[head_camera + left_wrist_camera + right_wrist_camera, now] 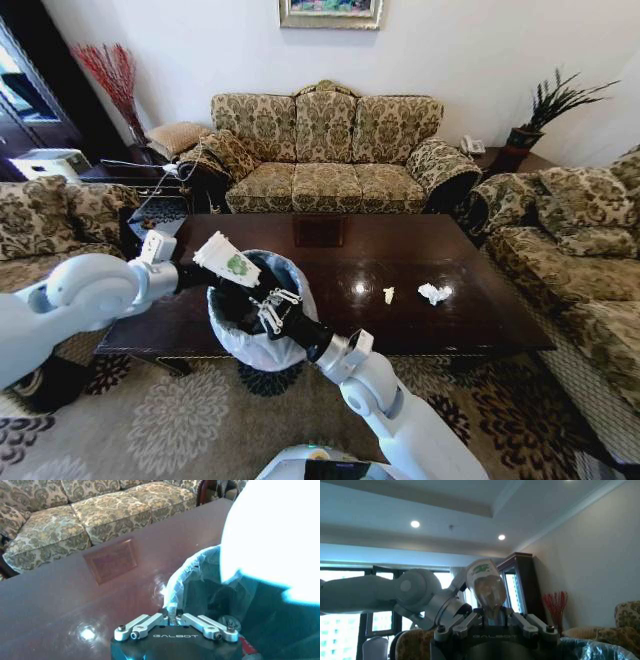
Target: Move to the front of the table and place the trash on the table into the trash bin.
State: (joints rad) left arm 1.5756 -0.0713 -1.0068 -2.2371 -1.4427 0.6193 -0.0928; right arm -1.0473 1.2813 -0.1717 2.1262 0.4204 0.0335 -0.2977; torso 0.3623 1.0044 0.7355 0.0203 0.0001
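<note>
Head view: the left end effector (208, 287), reaching in from the robot's left, is at the left rim of the trash bin (290, 285), which sits at the near edge of the bench (400, 250), its white bag folded over the rim. The right end effector (256, 291), coming up from the lower right, is above the bin's dark opening, with a white paper cup (228, 263) bearing a green mark tilted at its tip. Farther right on the glossy bench top lie a yellowish scrap (389, 295) and, just beside it, a crumpled white tissue (434, 293). A patterned sofa (325, 150) stands behind the bench.

Left wrist view: the left end effector (172, 617) is clenched on the translucent bag at the bin's (200, 577) rim, its fingers closed together on the plastic. The dark bench (60, 600) with its square inlay stretches beyond, and the sofa (75, 513) lies past it. A bright white shape fills the space above the bin; what it is cannot be told here.

Right wrist view: the right end effector (492, 619) grips the paper cup (485, 583) between its fingers, the cup standing out from them. The left arm (385, 592) crosses close behind the cup, and the bin's bag (600, 648) shows beside the end effector.
</note>
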